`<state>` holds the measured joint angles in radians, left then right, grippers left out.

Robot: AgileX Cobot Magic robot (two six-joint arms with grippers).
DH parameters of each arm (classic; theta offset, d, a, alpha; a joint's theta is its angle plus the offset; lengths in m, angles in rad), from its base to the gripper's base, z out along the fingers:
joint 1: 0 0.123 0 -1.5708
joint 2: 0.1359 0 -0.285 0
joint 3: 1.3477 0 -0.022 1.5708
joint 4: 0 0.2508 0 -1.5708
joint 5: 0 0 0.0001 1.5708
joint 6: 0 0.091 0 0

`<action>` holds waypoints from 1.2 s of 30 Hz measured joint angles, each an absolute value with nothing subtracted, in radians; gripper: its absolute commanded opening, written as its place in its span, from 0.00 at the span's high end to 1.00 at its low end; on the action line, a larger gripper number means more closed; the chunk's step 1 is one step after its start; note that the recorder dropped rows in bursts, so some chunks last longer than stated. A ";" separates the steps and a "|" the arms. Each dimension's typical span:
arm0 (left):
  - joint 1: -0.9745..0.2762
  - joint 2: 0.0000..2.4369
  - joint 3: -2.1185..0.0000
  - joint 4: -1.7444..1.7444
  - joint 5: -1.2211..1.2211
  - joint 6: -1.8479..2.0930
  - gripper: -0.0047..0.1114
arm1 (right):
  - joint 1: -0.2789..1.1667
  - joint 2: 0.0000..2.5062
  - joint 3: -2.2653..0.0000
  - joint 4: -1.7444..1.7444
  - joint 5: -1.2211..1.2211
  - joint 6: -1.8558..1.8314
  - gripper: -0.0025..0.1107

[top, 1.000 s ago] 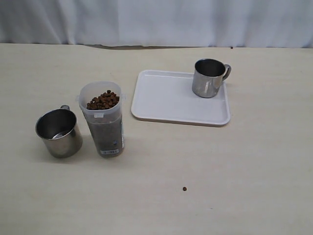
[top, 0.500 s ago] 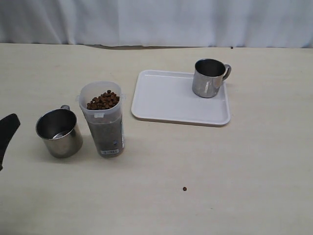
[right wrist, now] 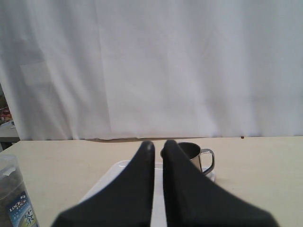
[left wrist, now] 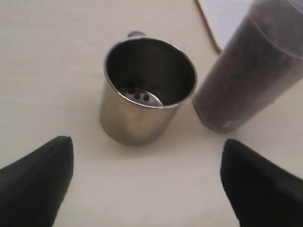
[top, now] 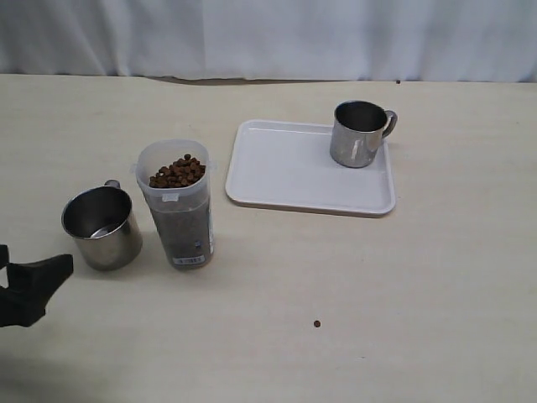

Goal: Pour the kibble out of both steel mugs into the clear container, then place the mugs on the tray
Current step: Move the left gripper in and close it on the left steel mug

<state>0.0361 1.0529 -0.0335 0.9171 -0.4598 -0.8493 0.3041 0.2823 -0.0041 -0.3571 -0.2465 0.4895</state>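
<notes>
One steel mug (top: 101, 227) stands on the table left of the clear container (top: 176, 201), which is heaped with kibble (top: 177, 171). My left gripper (top: 32, 269) is low at the left edge, open and empty, just short of this mug. In the left wrist view the mug (left wrist: 147, 90) holds three pellets (left wrist: 139, 96) and sits beyond the fingers (left wrist: 33, 184), beside the container (left wrist: 255, 71). The second steel mug (top: 359, 133) stands on the tray (top: 285, 172) at its far right corner. My right gripper (right wrist: 158, 144) is shut and empty, with that mug (right wrist: 191, 153) and the tray (right wrist: 104, 184) beyond it.
One stray pellet (top: 316, 323) lies on the table in front of the tray. A white curtain (top: 268, 34) hangs behind the table's far edge. The right arm is outside the exterior view.
My left gripper came in from the left edge and moved lower and rightward toward the near mug. Mugs, container and tray have not moved.
</notes>
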 measured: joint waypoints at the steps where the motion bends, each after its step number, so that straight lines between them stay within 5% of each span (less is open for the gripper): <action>1: 0.036 1.080 -0.035 0.924 -0.477 -0.843 0.44 | 0.304 0.282 -0.004 -0.357 -0.247 0.490 0.93; 27: 0.036 1.604 -0.112 0.627 -0.832 -0.212 0.43 | 0.304 0.282 -0.004 -0.357 -0.247 0.490 0.93; 36: 0.036 1.727 -0.210 0.627 -0.832 -0.178 0.27 | 0.304 0.282 -0.004 -0.357 -0.247 0.490 0.93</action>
